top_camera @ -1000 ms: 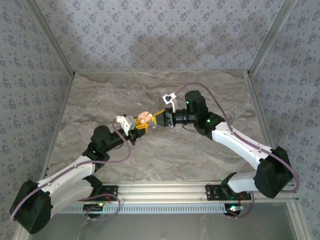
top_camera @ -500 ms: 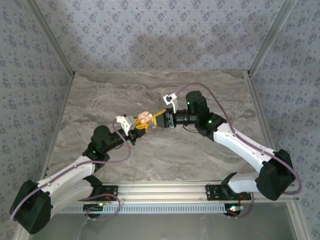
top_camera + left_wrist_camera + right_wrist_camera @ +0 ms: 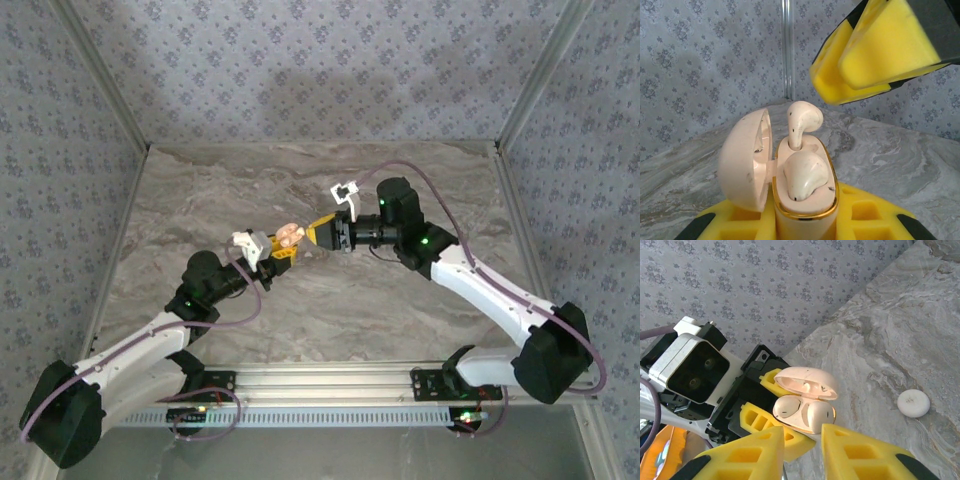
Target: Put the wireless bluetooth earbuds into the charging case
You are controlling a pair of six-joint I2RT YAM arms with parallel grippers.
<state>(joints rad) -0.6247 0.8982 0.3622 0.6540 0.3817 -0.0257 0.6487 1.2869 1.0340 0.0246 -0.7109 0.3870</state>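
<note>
The cream charging case [image 3: 805, 212] stands upright with its lid [image 3: 742, 160] swung open to the left, and my left gripper [image 3: 800, 231] is shut on its body. One of the earbuds [image 3: 805, 175] lies seated in the case. The other earbud [image 3: 802, 120] sticks up out of the far slot with its stem down in it. My right gripper [image 3: 832, 85] hangs just above and to the right, apart from the case, nothing in it. In the right wrist view its fingers [image 3: 760, 450] stand slightly apart in front of the case [image 3: 802, 412]. From above, the case [image 3: 288, 236] sits between both grippers.
A small white round disc [image 3: 913, 403] lies on the marble table [image 3: 400, 190] beyond the case. Patterned walls close in the back and both sides. An aluminium rail [image 3: 330, 378] runs along the near edge by the arm bases.
My right gripper has let go at the case and risen a little. The left gripper has kept the case still.
</note>
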